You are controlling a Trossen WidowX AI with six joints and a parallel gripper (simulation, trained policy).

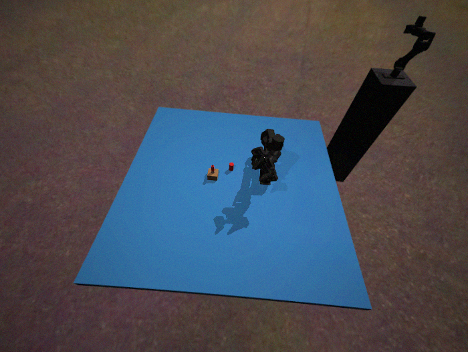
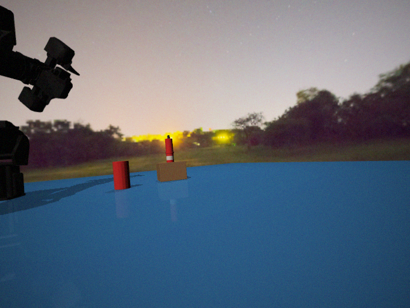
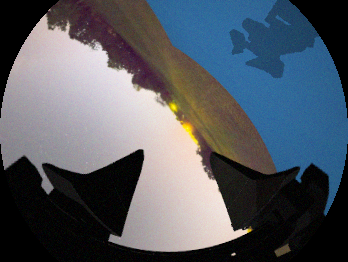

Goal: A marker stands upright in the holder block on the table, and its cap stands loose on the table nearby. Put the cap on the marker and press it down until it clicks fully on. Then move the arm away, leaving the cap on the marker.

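End effector (image 2: 73, 73) (image 3: 178, 155): open, its fingers apart with nothing between them; raised above the table, on the arm's side of the cap
Arm (image 1: 267, 156) (image 2: 20, 67): black, its base beyond the cap from the holder block
Cap (image 1: 230, 166) (image 2: 121, 175): red, upright and loose on the blue table (image 1: 211, 245) (image 2: 252, 231)
Marker (image 1: 212, 168) (image 2: 169, 147): upright, uncapped, near the cap
Holder block (image 1: 212, 176) (image 2: 172, 171): brown, under the marker, apart from the cap
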